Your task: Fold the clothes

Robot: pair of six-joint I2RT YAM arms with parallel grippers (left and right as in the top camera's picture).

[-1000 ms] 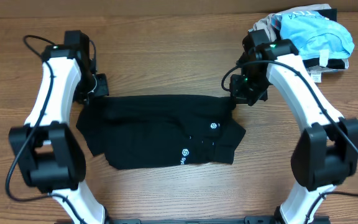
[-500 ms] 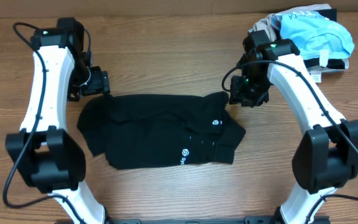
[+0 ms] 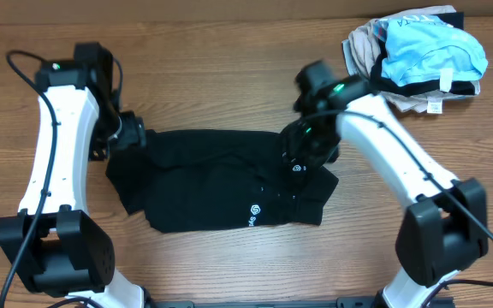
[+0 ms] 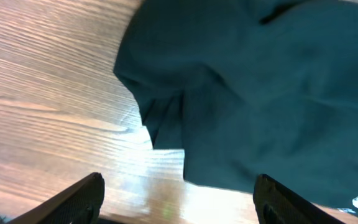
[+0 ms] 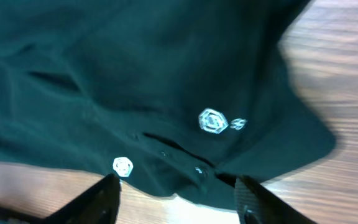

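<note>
Both claws apart, nothing in either. The black garment [image 3: 221,180] lies mostly flat on the table [image 3: 229,68], a rough rectangle with a slanted bottom-left edge. The left claw [image 4: 179,202] hangs just off its upper-left corner: cloth is ahead and to the right of the fingertips, with a puckered fold [image 4: 163,115] straight ahead of the gap. The right claw [image 5: 178,202] hovers over the right-hand part, round logo [image 5: 213,121] ahead of the gap, cloth edge just ahead of the fingertips. Looks like re-gripping for the next fold. I'd drop each claw onto a corner and pinch all layers at the edge, not mid-panel. Lift both together and level so it doesn't skew. The spare pile [image 3: 426,51] is well apart from the right claw.
</note>
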